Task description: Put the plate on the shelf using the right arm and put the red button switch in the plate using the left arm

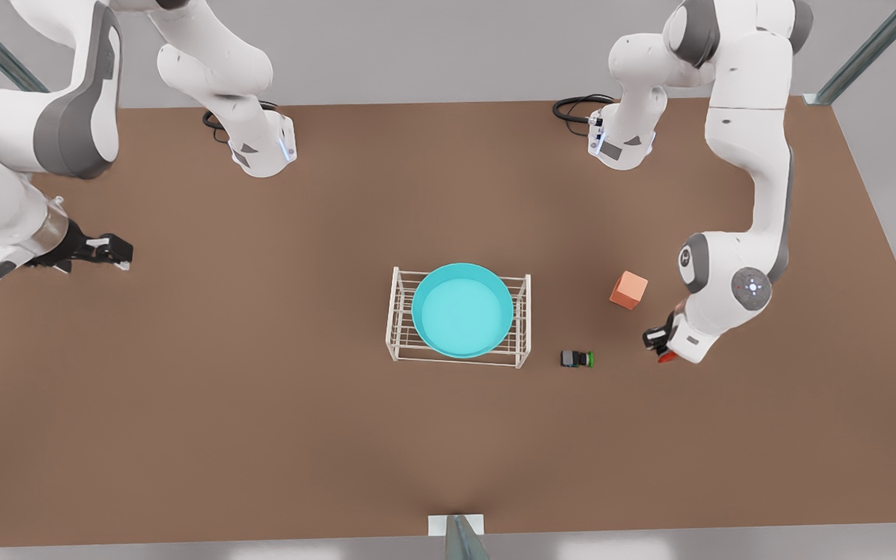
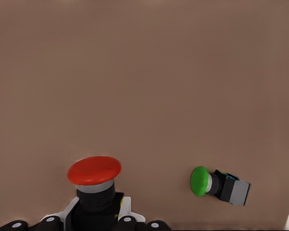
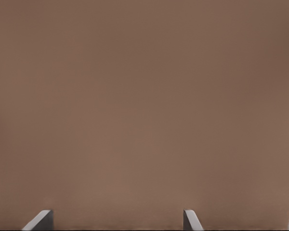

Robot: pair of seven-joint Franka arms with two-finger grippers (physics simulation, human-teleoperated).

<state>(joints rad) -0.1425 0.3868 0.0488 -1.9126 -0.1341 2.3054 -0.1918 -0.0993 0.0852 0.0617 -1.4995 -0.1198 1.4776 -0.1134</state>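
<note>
The turquoise plate (image 1: pixel 461 309) rests on top of the white wire shelf (image 1: pixel 526 320) at the table's middle. At the front view's right, my left gripper (image 1: pixel 659 343) points down at the table and is shut on the red button switch (image 1: pixel 666 357). In the left wrist view the red cap (image 2: pixel 94 170) stands above the black body, with my left gripper (image 2: pixel 97 217) closed around that body from both sides. My right gripper (image 1: pixel 108 252) waits far off at the front view's left, open, and its fingertips (image 3: pixel 40 220) stand wide apart over bare table.
A green-capped switch (image 1: pixel 577 358) lies on its side between the shelf and my left gripper, also visible as the green switch (image 2: pixel 217 183). An orange cube (image 1: pixel 628 289) sits just behind that gripper. Both arm bases stand at the table's far edge.
</note>
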